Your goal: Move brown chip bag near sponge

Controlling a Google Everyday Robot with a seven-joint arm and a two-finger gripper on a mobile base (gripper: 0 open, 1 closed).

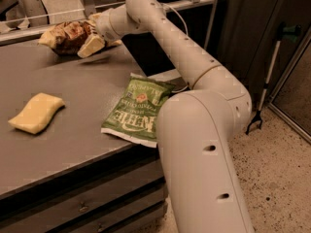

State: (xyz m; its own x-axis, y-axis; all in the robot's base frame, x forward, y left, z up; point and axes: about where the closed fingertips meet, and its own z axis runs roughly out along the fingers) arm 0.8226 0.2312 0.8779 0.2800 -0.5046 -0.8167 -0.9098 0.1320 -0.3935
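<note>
The brown chip bag [65,35] is crinkly, dark brown with pale yellow ends, and sits at the far back of the grey table [77,96]. My gripper [95,33] is at the bag's right end and closing on it; one pale finger [91,45] shows under the bag's edge. The sponge [36,112], a pale yellow slab, lies near the table's left front, well apart from the bag and the gripper.
A flat green chip bag [138,108] lies at the table's right front edge, partly behind my arm's lower link [204,144]. A rail [43,16] runs along the table's back. A grabber tool [269,76] leans against the dark wall at right.
</note>
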